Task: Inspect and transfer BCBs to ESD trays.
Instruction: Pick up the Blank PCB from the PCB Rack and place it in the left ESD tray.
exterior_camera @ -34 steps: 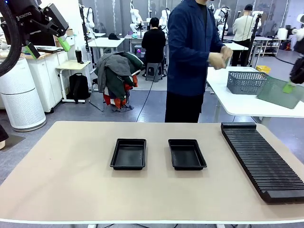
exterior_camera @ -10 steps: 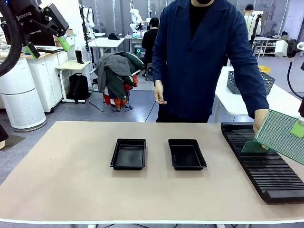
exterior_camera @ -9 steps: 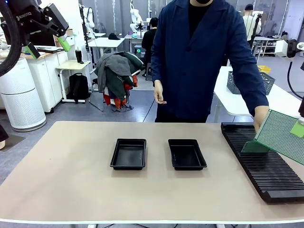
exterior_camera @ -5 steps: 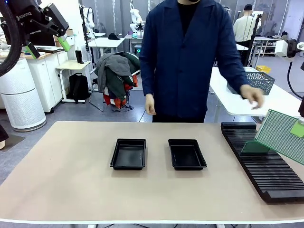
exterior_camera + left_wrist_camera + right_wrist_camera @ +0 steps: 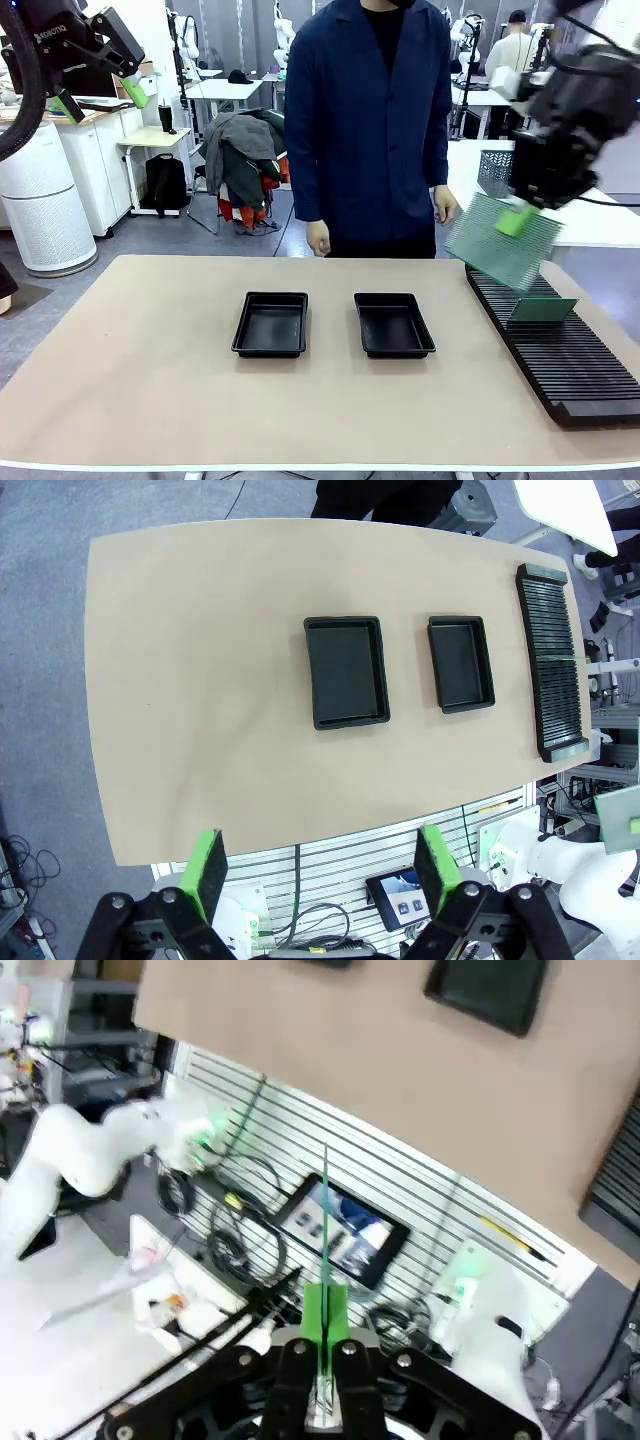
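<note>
Since half a second ago my right gripper (image 5: 516,218) has swung up and inward from the table's right edge, carrying its BCB (image 5: 488,250) with it. The person (image 5: 365,130) at the middle of the far side has drawn back the arm that reached toward the rack, one hand (image 5: 318,238) hanging by the table's far edge. Observed now, near to far: the beige table (image 5: 150,390) top is smooth and matt. On it the left ESD tray (image 5: 271,325) and the right ESD tray (image 5: 394,326) sit side by side and apart, both of shallow black plastic with raised rims and rounded corners, their floors bare; neither has shifted. To their right lies the long black ribbed rack (image 5: 560,360). A second BCB (image 5: 541,310) stands tilted in one of its farther slots, where it stood before. Above the rack's far end my right gripper is clamped on the upper part of the first BCB, a thin green perforated sheet hanging tilted below the pads, clear of the rack. In my right wrist view it runs edge-on as a thin green line straight up from between the fingers. My left gripper (image 5: 100,98) is raised at the far left, unchanged, its jaws spread wide with nothing between them.
</note>
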`<move>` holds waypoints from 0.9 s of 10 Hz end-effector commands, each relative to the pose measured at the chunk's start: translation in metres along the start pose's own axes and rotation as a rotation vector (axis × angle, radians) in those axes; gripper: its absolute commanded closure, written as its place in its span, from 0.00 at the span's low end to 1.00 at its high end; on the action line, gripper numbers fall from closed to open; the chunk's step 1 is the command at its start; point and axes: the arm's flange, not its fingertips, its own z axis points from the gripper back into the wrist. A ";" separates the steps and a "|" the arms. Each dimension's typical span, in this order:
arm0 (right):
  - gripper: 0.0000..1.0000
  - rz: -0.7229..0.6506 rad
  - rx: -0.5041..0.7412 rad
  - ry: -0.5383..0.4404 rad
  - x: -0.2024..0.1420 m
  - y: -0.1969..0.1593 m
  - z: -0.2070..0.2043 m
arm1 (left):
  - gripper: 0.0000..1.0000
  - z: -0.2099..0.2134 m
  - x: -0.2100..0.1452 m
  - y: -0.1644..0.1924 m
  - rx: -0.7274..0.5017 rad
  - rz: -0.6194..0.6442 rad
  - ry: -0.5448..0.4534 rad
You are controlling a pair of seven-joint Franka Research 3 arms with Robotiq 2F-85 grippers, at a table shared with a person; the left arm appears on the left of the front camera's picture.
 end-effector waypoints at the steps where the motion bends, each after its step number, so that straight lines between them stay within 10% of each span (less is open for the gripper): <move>1: 0.98 -0.085 0.073 -0.027 0.039 0.018 -0.014 | 0.00 -0.001 0.000 0.000 0.000 0.002 0.001; 9: 0.98 -0.262 0.210 -0.208 0.136 0.055 -0.168 | 0.00 -0.001 0.000 0.000 0.000 0.002 0.001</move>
